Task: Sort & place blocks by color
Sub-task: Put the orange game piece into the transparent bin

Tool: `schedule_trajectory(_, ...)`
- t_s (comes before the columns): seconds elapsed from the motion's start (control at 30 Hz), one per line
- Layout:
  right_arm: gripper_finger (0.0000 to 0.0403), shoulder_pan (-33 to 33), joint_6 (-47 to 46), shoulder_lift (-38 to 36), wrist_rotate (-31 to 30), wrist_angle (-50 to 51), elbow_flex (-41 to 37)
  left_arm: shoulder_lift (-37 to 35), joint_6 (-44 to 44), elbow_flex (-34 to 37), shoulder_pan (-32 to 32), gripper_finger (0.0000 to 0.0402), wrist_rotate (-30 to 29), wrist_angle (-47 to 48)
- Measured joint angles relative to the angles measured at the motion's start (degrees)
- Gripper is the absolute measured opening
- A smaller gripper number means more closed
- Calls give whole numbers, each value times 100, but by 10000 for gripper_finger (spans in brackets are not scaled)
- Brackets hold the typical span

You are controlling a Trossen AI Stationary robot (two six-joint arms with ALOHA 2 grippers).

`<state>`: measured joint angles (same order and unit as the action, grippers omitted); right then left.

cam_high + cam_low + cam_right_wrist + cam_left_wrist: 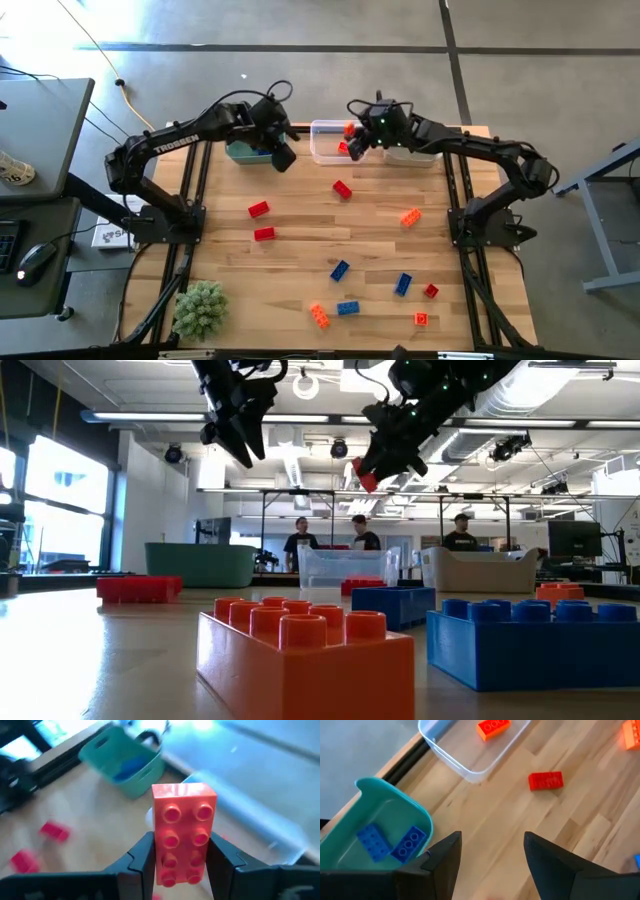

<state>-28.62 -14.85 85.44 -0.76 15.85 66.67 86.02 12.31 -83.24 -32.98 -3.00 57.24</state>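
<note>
My right gripper [352,142] hangs over the clear bin [322,153] at the table's far edge, shut on an orange block [183,820]. In the low view the orange block [366,480] hangs high above the table. My left gripper [492,840] is open, holds nothing, and hovers beside the teal bin [380,820]. Two blue blocks [390,842] lie in that bin. An orange block [493,727] lies in the clear bin. Loose red [259,209], orange [410,217] and blue [339,269] blocks rest flat on the table. My right gripper pinches the orange block's two long sides [159,851] between its two fingers, at the end nearer the wrist. The fingers slant down from the table's right and lie along the block. The block juts out past the fingertips, its studs facing the wrist camera, lifted clear of the table.
A pale bin [415,153] stands right of the clear one. A fuzzy green clump [200,308] sits at the near left corner. Loose blocks crowd the near middle and right of the table. People stand in the room beyond the table [352,540].
</note>
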Motion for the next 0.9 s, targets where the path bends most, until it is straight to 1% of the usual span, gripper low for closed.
schedule_trajectory(0.13, 109, -101, 339, 85, -638, -299, 2, 0, 111, 0, 229, 204, -47, 45)
schedule_trajectory(0.2, 109, -157, 497, 211, -756, -377, 2, 0, 167, 0, 348, 204, -48, 47)
schedule_trajectory(0.37, 109, -290, 613, 721, -583, -352, 2, 0, 354, 0, 656, 204, -46, 88)
schedule_trajectory(0.47, 109, -328, 603, 1029, -366, -245, 2, 0, 362, 0, 839, 204, -46, 292)
schedule_trajectory(0.57, 109, -328, 617, 1307, -349, -210, 2, 0, 411, 0, 1014, 204, -44, 543)
schedule_trajectory(0.77, 109, -328, 604, 1685, -315, -276, 2, 0, 421, 0, 1361, 204, -46, 776)
schedule_trajectory(0.9, 109, -328, 594, 1764, -330, -266, 2, 0, 408, 0, 1569, 204, -50, 973)
